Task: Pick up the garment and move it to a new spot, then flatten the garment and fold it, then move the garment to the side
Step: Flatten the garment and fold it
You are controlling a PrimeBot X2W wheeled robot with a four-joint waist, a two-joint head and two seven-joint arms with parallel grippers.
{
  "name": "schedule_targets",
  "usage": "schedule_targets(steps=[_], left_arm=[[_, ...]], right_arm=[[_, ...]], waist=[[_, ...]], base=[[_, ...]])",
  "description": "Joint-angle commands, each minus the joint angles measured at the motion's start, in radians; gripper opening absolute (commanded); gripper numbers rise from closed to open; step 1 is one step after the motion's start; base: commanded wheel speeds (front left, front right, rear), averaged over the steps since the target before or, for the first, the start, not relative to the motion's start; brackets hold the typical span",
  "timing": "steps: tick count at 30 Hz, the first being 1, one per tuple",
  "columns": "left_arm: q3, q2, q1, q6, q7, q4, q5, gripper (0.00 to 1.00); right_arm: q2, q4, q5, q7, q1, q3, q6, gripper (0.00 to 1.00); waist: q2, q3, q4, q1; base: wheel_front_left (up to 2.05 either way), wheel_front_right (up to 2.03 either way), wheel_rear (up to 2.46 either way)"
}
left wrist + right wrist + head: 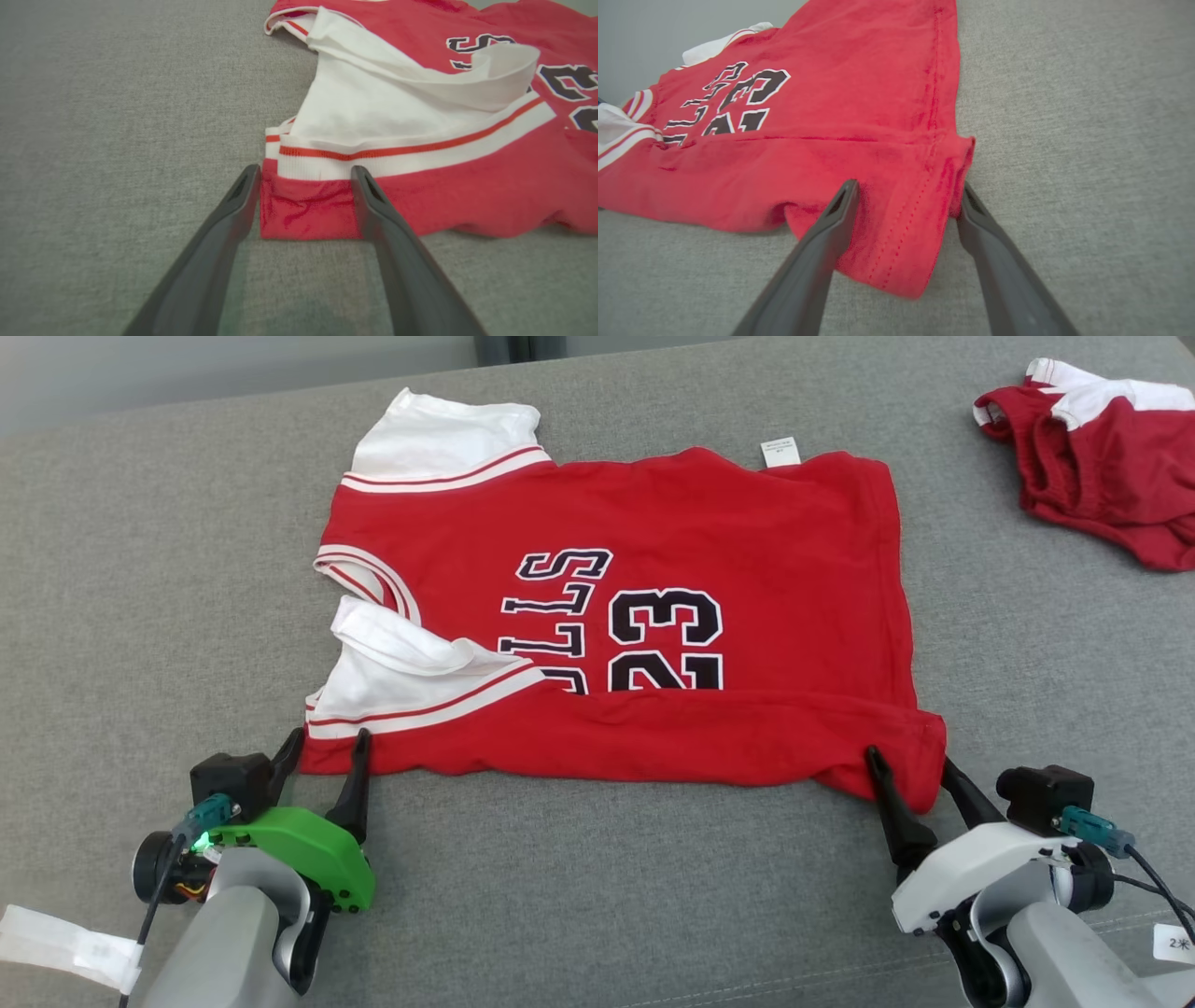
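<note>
The garment point(653, 616) is a red jersey with white sleeves and black lettering, lying on the grey surface with its near long edge folded up over the print. My left gripper point(322, 747) stands open at the near left corner; that red corner point(306, 212) lies loose between the spread fingers. At the near right corner my right gripper point(910, 765) is open too, with the hem corner point(906, 224) between its fingers and not pinched.
A second red and white garment point(1092, 457) lies bunched at the far right. The grey fabric surface point(140, 616) stretches all around, with a white paper tag point(65, 947) near my left arm and a small label point(1174, 943) at the lower right.
</note>
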Motion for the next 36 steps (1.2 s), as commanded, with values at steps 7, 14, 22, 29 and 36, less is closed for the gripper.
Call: schedule_targets(steps=[7,14,22,29,36], left_arm=[[-0.051,-0.004,-0.04,-0.002,0.0,0.046,-0.083,0.0],[0.022,0.008,0.065,-0.002,-0.002,-0.08,-0.108,0.0],[0.098,-0.031,0.332,0.027,-0.002,-0.294,-0.068,0.0],[0.107,-0.06,0.465,0.042,-0.003,-0.358,-0.062,0.0],[0.114,-0.083,0.455,0.055,-0.002,-0.396,-0.014,1.0]], right_arm=[[0.025,0.059,0.033,-0.042,-0.056,0.012,0.0,0.0],[0.002,0.032,0.044,-0.058,0.011,0.001,0.0,0.0],[-0.038,-0.126,0.018,-0.029,0.198,-0.033,-0.001,0.0],[-0.034,-0.224,-0.001,0.061,0.31,-0.104,-0.001,0.0],[0.012,-0.254,-0.038,0.08,0.316,-0.159,0.0,1.0]], waist=[[0.0,-0.007,-0.001,0.0],[0.0,-0.077,0.027,0.0],[0.0,-0.144,0.065,0.0],[0.0,-0.153,0.085,0.0],[0.0,-0.161,0.085,0.0]], base=[[0.0,0.0,0.0],[0.0,0.0,0.0],[0.0,0.0,0.0],[0.0,0.0,0.0],[0.0,0.0,0.0]])
